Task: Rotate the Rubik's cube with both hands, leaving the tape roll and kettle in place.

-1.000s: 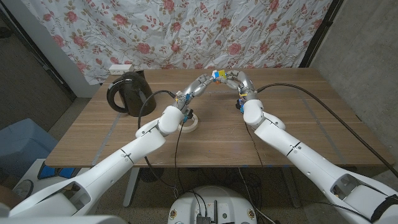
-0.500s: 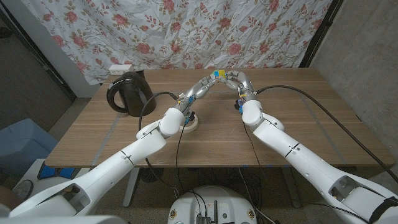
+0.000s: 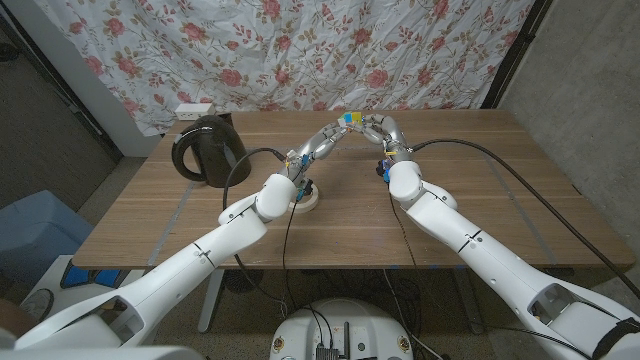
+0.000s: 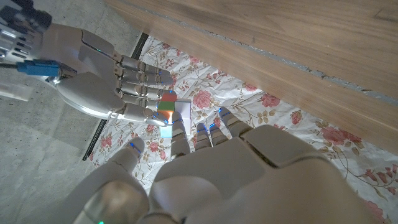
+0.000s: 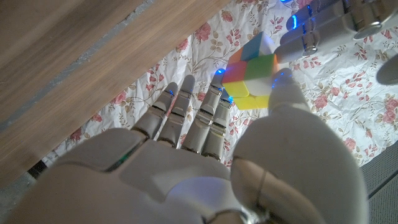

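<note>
The Rubik's cube (image 3: 350, 119) is held up above the far middle of the table, between both hands. My left hand (image 3: 328, 137) reaches it from the left and my right hand (image 3: 378, 130) from the right. In the left wrist view my left hand (image 4: 236, 168) touches the cube (image 4: 168, 112) with its fingertips, while the right hand (image 4: 99, 87) closes on it from the other side. The right wrist view has my right hand (image 5: 186, 168) with thumb and fingers on the cube (image 5: 252, 71) and left fingers (image 5: 323, 25) at its far side.
A black kettle (image 3: 205, 148) stands at the table's far left. The white tape roll (image 3: 308, 198) lies near the middle, partly hidden under my left arm. The wooden table (image 3: 480, 190) has bare room on the right. A floral cloth (image 3: 300, 50) hangs behind.
My right hand keeps hold of the cube, my left only touches it, and both have barely shifted. My left arm has moved slightly over the tape roll. Kettle and tape roll stay in place.
</note>
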